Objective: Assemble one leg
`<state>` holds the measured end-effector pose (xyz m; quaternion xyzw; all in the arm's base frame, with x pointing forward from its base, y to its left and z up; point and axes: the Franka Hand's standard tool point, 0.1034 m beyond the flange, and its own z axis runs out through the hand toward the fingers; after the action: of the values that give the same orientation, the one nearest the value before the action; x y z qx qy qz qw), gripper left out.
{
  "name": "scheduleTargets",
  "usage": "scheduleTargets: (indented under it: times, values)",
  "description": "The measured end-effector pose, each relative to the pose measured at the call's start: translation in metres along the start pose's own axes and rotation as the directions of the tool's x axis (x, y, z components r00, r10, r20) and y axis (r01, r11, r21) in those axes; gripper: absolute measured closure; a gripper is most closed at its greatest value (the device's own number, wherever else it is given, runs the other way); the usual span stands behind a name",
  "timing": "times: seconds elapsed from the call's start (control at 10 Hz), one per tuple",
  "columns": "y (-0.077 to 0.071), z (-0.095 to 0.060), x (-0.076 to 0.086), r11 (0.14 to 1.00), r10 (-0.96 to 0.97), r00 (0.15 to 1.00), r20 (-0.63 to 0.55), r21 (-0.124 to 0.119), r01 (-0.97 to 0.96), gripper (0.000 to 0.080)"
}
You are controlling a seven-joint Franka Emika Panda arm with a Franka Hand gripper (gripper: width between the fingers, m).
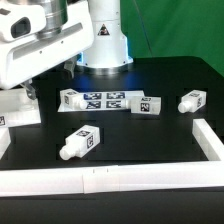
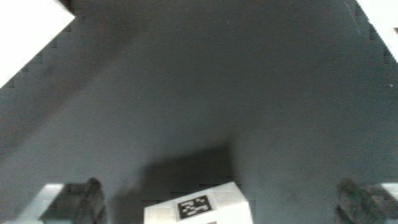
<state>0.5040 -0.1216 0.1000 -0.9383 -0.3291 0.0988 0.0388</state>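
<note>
Leftward in the exterior view, the arm [image 1: 38,50] leans down, gripper [image 2: 224,200] spread wide.

Dark table [image 2: 196,90] fills the frame. A white tagged piece [image 2: 196,208] lies below the gripper [image 2: 222,198] fingers [image 2: 71,200], jaws spread wide, neither finger touching that piece.

wrist: tagged part [image 2: 196,208] cut by edge, type unclr | end effector [image 2: 226,203] fingers [image 2: 75,203] blurry, cropped
</note>
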Motion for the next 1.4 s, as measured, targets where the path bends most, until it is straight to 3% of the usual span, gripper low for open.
scheduleTargets:
  times: [0.1,0.3,0.7,0.8,1.0,1.2,1.3,1.4]
  values:
    - [0.0,0.002,-0.011,0.992,0.127,0.992,0.001,0.013,-0.127,0.015]
    - [0.007,0.006,-0.033,0.985,0.167,0.986,-0.017,0.042,-0.166,0.015]
    - [0.009,0.007,-0.035,0.988,0.145,0.989,-0.027,0.048,-0.144,0.015]
    - [0.006,0.009,-0.037,0.974,0.223,0.975,-0.022,0.045,-0.222,0.015]
    - [-0.008,0.03,-0.06,0.939,0.344,0.939,-0.018,0.023,-0.344,0.015]
    - [-0.014,0.075,-0.09,0.939,0.332,0.939,-0.091,-0.062,-0.338,0.015]
    - [-0.013,0.082,-0.098,0.949,0.301,0.95,-0.089,-0.068,-0.307,0.015]
    - [-0.012,0.077,-0.092,0.948,0.304,0.948,-0.09,-0.066,-0.31,0.015]
